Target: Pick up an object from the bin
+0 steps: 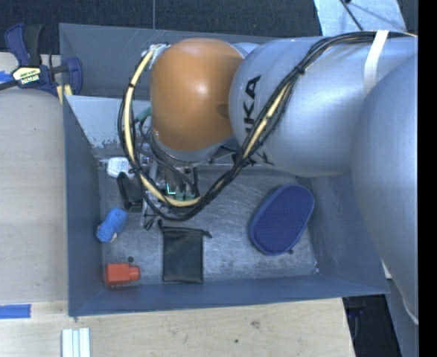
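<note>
Black flat pouch [182,257] lies by the bin's [80,222] lower wall, just below my tool [171,193], which hangs over the bin's left-middle; whether it is wide or narrow I cannot tell. A small blue cylinder [112,225] lies left, a blue oval pad [281,219] well right.

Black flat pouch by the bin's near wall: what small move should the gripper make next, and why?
Probably shift the gripper slightly toward the near wall and lower it over the black flat rectangular pouch: it lies just beyond the gripper, apart from the small blue cylinder and small red block.
</note>
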Robot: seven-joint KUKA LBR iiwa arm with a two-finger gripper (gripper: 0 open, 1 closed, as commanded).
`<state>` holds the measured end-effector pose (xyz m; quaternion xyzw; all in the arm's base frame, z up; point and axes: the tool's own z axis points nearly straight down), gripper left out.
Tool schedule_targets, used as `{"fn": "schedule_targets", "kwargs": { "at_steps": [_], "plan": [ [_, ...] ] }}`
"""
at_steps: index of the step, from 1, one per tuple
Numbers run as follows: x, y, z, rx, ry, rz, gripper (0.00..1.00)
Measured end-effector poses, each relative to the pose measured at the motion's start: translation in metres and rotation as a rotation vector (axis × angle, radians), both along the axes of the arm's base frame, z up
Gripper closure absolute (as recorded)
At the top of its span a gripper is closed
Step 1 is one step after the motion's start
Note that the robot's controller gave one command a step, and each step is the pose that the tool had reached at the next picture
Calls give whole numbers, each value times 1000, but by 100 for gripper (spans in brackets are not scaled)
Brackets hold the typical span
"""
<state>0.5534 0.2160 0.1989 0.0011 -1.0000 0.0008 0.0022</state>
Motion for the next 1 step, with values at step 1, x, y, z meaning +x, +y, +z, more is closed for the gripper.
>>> {"fn": "schedule_targets", "kwargs": {
  "at_steps": [1],
  "plan": [
    [33, -15, -133, 0, -2, -60, 0]
  ]
}}
